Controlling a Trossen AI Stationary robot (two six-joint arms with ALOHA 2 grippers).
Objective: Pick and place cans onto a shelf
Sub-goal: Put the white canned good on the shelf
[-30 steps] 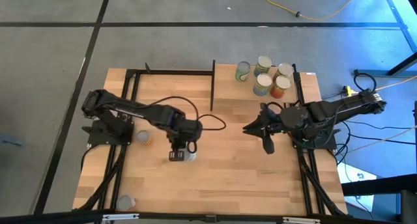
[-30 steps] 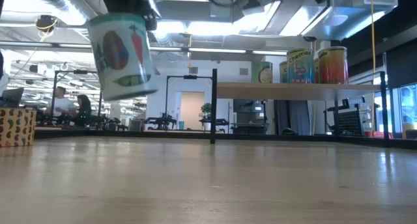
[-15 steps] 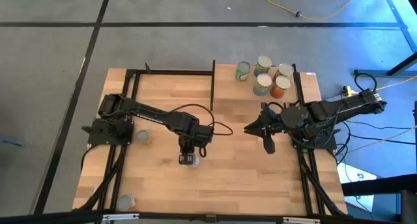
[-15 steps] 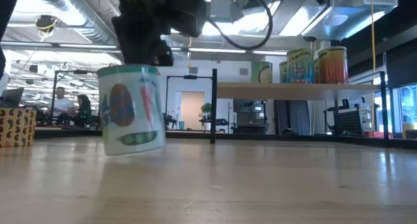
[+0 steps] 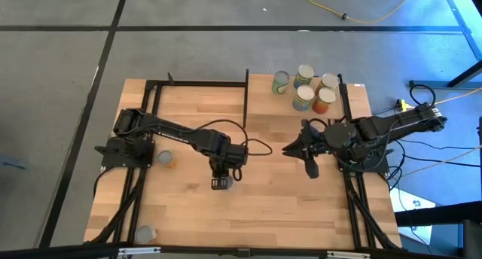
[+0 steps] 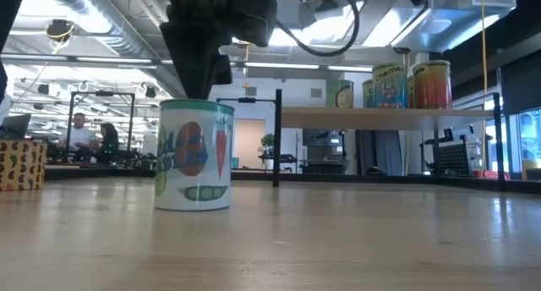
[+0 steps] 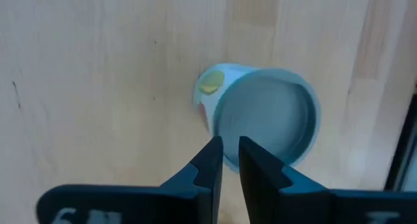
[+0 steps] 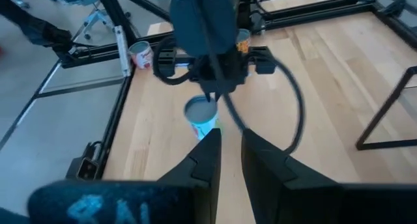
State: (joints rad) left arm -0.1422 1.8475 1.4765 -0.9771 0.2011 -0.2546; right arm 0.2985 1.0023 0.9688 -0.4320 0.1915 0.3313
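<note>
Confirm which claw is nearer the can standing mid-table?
Left. The left claw is directly over the can, which stands on the table. The right claw waits well off to the side, toward the shelf.

Not much is reading clearly from here. One can [image 6: 388,85] on the shelf [image 6: 380,116] is showing a word that looks like "Cherries". The near can [image 6: 194,156] is showing only vegetable pictures, its lettering too blurred to read.
</note>
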